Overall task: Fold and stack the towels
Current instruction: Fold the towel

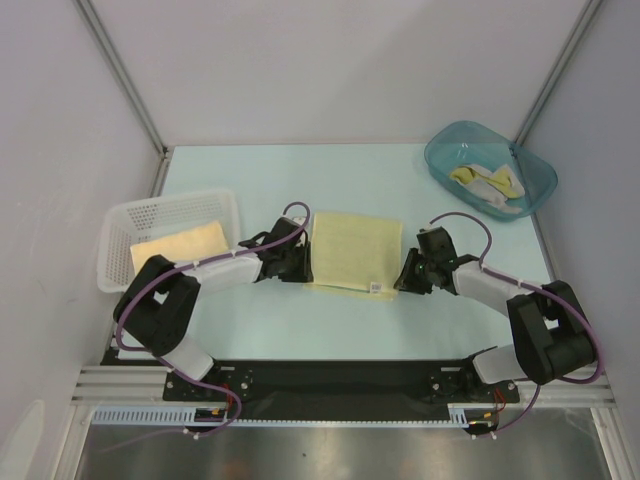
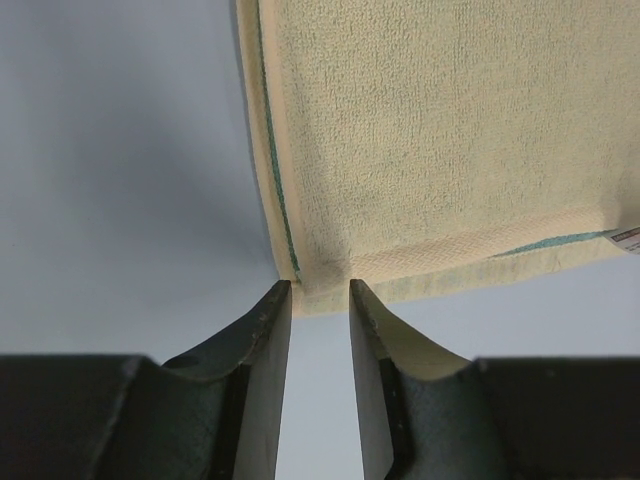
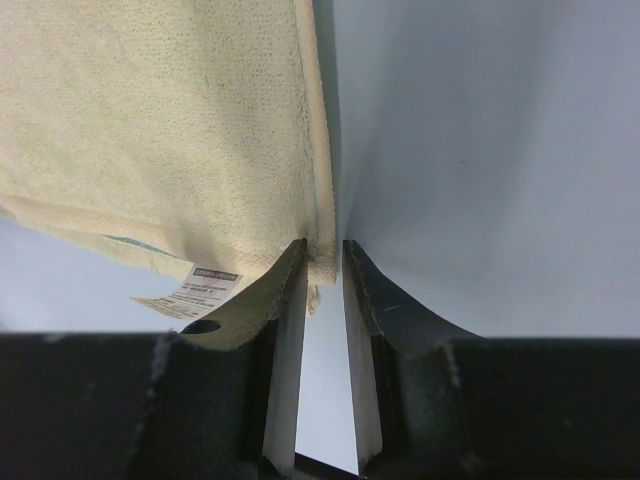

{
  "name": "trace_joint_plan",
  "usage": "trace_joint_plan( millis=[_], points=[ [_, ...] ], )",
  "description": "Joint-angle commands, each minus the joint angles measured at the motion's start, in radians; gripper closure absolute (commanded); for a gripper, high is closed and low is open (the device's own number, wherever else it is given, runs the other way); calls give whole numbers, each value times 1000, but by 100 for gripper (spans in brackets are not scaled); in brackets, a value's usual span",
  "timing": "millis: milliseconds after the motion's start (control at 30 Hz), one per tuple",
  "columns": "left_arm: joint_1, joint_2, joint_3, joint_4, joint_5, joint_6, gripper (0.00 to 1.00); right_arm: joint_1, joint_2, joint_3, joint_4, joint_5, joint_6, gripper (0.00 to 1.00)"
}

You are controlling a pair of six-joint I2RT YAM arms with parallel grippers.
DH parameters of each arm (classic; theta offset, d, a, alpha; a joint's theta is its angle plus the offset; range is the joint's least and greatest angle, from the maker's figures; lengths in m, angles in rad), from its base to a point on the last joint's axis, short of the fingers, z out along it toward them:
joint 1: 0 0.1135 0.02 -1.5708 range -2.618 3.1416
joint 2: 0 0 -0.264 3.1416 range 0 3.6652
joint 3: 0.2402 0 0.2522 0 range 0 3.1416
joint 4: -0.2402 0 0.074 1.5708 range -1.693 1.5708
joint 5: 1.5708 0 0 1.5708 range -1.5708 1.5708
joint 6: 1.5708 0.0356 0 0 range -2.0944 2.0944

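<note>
**Top external view.**
- Pale yellow towel (image 1: pixel 350 248): folded flat, mid-table (image 1: pixel 250 170).
- Left gripper (image 1: pixel 298 262): at the towel's near left corner. The arm lies low, its forearm reaching inward from the left.
- Right gripper (image 1: pixel 403 277): at the near right corner. The arm lies low in a mirrored pose.
- White mesh basket (image 1: pixel 160 208): far left, holding a folded yellow towel (image 1: pixel 180 245).
- Teal plastic tub (image 1: pixel 535 185): far right corner, holding crumpled towels (image 1: pixel 488 183).
- The basket and the tub show in this view only.
- Care tag (image 1: pixel 378 288): a small white speck on the towel's near edge.

**Left wrist view.**
- Left gripper (image 2: pixel 320 292): the jaws stand a narrow slot apart. The towel (image 2: pixel 450 140) has its corner right at the mouth. It is not yet pinched.
- A teal trim line runs along the towel's hems.
- Tag (image 2: pixel 625 238): cut off by the frame edge.

**Right wrist view.**
- Right gripper (image 3: pixel 323 248): the jaws are likewise slightly parted. The towel (image 3: pixel 150 110) has its corner dipping between the tips. It is not yet pinched.
- Tag (image 3: pixel 195 288): printed, but too small to read.
</note>
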Motion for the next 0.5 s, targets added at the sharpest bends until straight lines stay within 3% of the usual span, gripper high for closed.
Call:
trace_joint_plan(
  millis=[0, 467],
  points=[
    [-6, -1, 18, 15, 11, -15, 65, 4, -17, -9, 16, -5, -2, 75],
    [-6, 28, 24, 24, 31, -26, 67, 12, -32, -21, 32, -16, 2, 73]
  ],
)
